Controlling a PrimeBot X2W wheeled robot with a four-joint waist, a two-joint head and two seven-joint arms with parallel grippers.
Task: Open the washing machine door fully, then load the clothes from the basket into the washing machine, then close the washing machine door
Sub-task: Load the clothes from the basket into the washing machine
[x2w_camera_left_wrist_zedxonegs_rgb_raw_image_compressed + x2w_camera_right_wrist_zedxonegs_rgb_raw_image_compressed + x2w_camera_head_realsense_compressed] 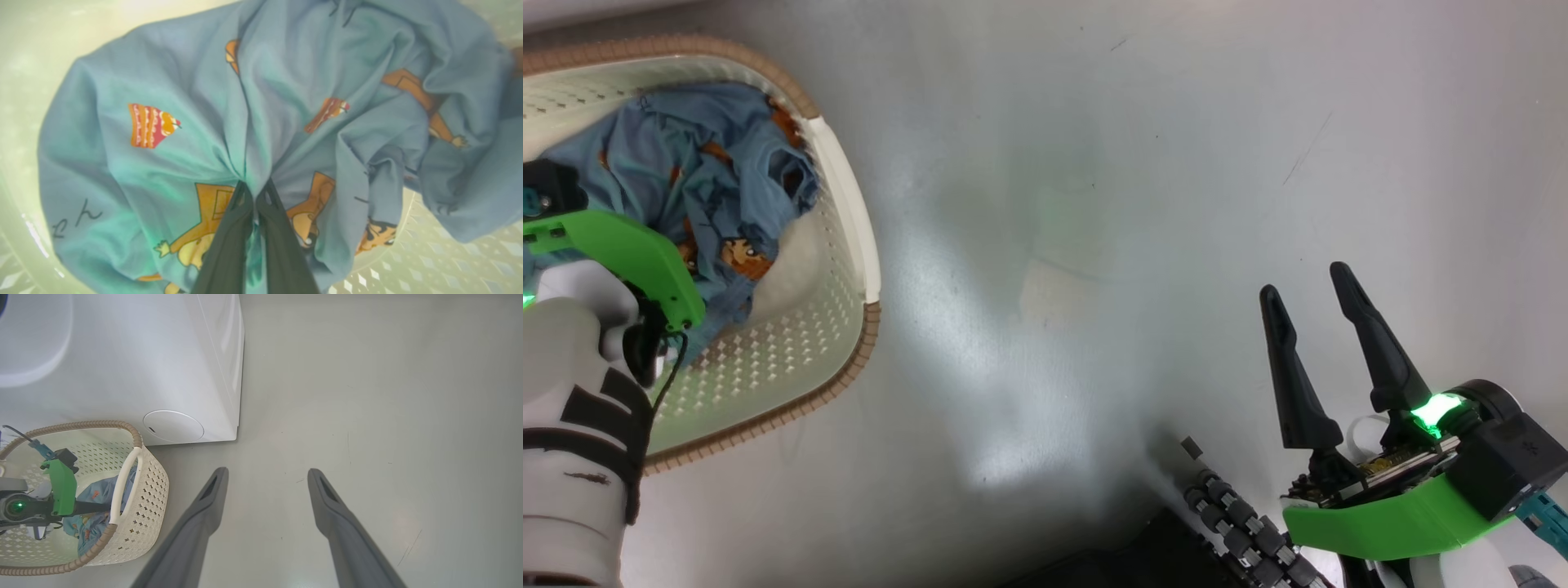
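The left pincer (253, 188) — two long dark fingers (229, 245) rising from the bottom edge of its wrist view — is clamped tight, tips pressed together on a gathered fold of the soft light-blue clothes printed with orange-brown bears (163, 163). In the head view its pale forearm (564, 335), banded with black straps, comes up from the lower left, with the bright green wrist bracket (629, 253) angled forward and down. The right pincer (1307, 286) sits at the lower right, its fingers spread well apart, pointing up that view and leaning slightly left — a green light (1437, 411) glows on its wrist, between a curved green bracket (1372, 523) and a black housing (1511, 465).
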